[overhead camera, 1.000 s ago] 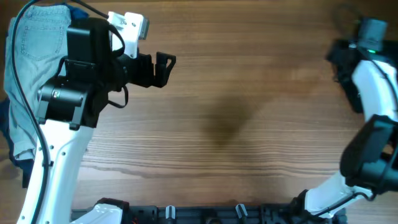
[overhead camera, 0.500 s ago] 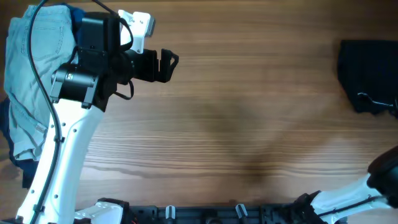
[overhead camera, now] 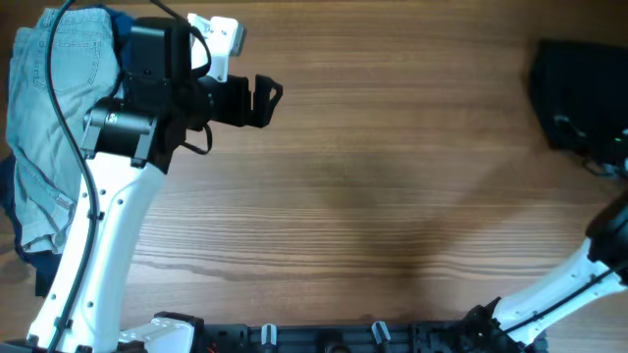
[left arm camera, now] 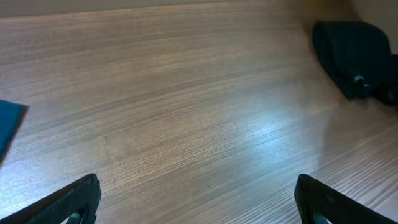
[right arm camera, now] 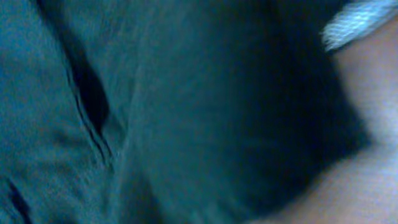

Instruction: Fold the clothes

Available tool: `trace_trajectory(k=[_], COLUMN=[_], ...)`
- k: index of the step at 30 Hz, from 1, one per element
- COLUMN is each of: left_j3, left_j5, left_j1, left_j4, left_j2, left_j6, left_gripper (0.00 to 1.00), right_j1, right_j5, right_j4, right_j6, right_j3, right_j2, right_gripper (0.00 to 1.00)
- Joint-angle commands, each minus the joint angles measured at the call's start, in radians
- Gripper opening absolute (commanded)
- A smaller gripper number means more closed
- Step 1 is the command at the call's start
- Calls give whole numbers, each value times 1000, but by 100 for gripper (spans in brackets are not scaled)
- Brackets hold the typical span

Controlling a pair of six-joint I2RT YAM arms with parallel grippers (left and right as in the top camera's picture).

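A dark folded garment lies at the table's far right, also visible in the left wrist view as a dark garment. My right gripper sits at its near edge and is shut on the cloth. The right wrist view is filled by dark teal fabric, and the fingers are hidden there. At the far left lies a pile with light blue jeans on top. My left gripper hovers open over bare wood beside the pile, its fingertips wide apart with nothing between them.
A darker blue garment pokes out under the jeans at the left edge, and a blue corner shows in the left wrist view. The wooden table stretches between the two arms. The right arm's white link rises from the lower right.
My right arm has swung off the dark garment to its near edge and its gripper has closed. The garment has shifted slightly toward the back. The left arm has barely moved.
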Motion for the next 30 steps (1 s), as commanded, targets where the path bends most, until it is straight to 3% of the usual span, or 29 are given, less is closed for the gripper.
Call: trace_trajectory(k=[1,8,12,20,25,30], left_j3=[1,1,1,1,1,1], left_j5=[-5,-5,-10,-55,-59,-62], left_j1=[-2,-2,-2,-2,-2,-2], left_j4=[18,43,48,50,52,57], left_j2=[12,12,12,55,87,96], left_j6=[19,19,19,19,20,19], left_gripper=[100,100,100,100,100,100], right_j1=[65,56,67,233,256,256], right_j5=[-8,-24,-91,-62,5,8], right_j4=[12,-131,-77,272,296,215], right_j6=[-16,4,1,-43,-13,-11], right_j3=[1,42,42,40,40,40], right_j2=[54,-150,-255,-8,24,83], right_gripper=[4,4,4,4,4,4])
